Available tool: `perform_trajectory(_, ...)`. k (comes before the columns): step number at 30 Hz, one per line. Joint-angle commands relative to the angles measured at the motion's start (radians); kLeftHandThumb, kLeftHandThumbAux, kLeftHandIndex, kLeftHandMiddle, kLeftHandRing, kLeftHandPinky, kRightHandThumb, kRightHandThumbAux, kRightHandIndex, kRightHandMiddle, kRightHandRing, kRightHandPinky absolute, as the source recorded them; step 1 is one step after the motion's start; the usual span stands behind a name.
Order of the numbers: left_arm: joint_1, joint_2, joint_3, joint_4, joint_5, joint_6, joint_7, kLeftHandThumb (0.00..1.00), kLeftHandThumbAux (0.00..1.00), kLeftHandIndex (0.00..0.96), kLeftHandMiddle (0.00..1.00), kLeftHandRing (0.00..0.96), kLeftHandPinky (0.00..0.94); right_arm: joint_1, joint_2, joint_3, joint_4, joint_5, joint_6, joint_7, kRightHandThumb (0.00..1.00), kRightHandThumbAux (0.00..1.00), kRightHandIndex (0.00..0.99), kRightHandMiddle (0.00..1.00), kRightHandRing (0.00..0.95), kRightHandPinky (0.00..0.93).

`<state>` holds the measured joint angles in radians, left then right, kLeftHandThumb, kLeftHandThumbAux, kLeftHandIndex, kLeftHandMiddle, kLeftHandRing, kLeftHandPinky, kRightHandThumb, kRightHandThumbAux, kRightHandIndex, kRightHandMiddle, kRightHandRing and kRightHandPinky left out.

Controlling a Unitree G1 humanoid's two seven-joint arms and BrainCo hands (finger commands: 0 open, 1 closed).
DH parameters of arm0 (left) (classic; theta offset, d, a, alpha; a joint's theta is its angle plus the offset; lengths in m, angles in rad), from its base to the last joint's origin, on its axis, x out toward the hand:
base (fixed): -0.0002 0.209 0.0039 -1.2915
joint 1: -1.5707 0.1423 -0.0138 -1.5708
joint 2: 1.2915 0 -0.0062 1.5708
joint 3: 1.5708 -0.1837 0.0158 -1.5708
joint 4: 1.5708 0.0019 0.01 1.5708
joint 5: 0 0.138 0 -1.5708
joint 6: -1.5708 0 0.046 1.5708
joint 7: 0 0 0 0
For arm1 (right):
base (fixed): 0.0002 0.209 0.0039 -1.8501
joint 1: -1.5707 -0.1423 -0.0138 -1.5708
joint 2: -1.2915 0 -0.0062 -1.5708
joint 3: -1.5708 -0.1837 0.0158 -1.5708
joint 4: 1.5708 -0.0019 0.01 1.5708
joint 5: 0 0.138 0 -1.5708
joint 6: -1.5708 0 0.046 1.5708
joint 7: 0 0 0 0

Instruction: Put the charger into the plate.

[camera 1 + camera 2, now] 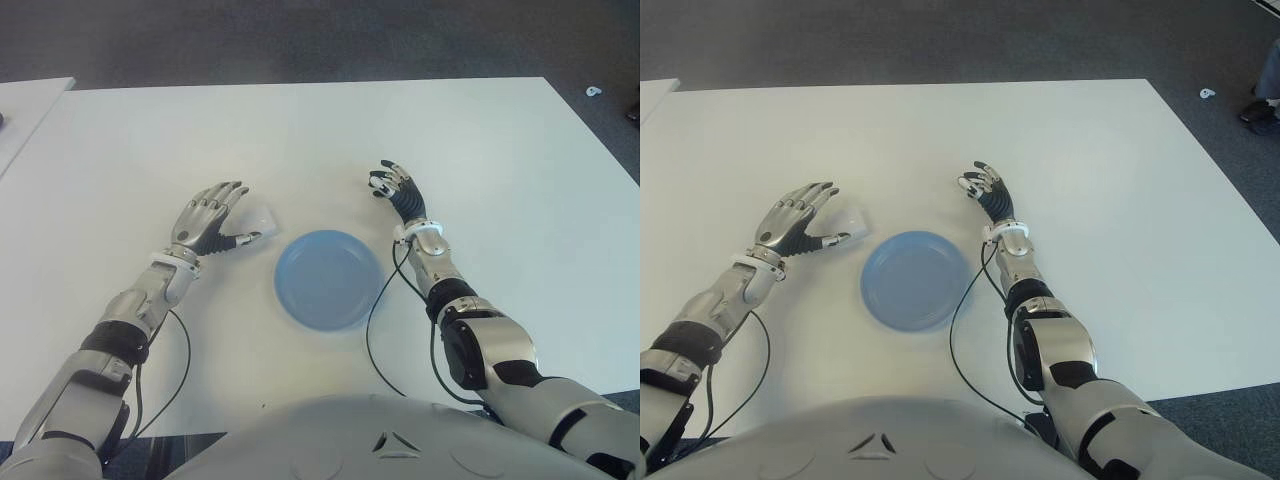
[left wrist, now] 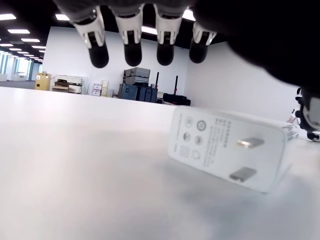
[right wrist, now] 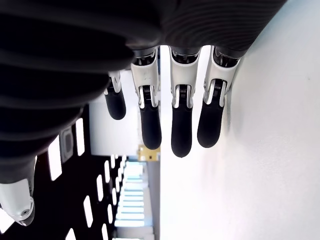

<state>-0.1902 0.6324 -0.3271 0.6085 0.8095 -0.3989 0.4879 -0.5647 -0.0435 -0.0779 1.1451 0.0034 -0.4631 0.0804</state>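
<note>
A white charger (image 1: 259,220) lies on the white table (image 1: 300,130), just left of the blue plate (image 1: 328,278). In the left wrist view the charger (image 2: 227,155) shows its two metal prongs and printed label. My left hand (image 1: 210,222) hovers just left of it with fingers spread; the thumb tip sits near its front side, the other fingertips (image 2: 132,52) hang above and apart from it. My right hand (image 1: 395,190) shows beyond the plate's far right rim, fingers relaxed and holding nothing.
Black cables (image 1: 372,330) run along both forearms, one curving past the plate's right edge. Another white table's corner (image 1: 25,100) shows at the far left. Dark carpet (image 1: 300,40) lies beyond the table.
</note>
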Motion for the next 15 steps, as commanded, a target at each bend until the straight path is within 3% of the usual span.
perform_trajectory(1, -0.027, -0.018, -0.016, 0.03, 0.009, 0.009, 0.01, 0.207, 0.327, 0.0, 0.0, 0.0, 0.0, 0.069, 0.013, 0.006, 0.057, -0.011, 0.06, -0.002, 0.095, 0.567, 0.149, 0.301, 0.318, 0.328)
perform_trajectory(15, -0.073, -0.042, -0.052, 0.091, 0.013, 0.0, 0.025, 0.157, 0.31, 0.0, 0.0, 0.0, 0.0, 0.068, 0.018, 0.008, 0.054, -0.012, 0.063, -0.008, 0.106, 0.576, 0.154, 0.302, 0.32, 0.333)
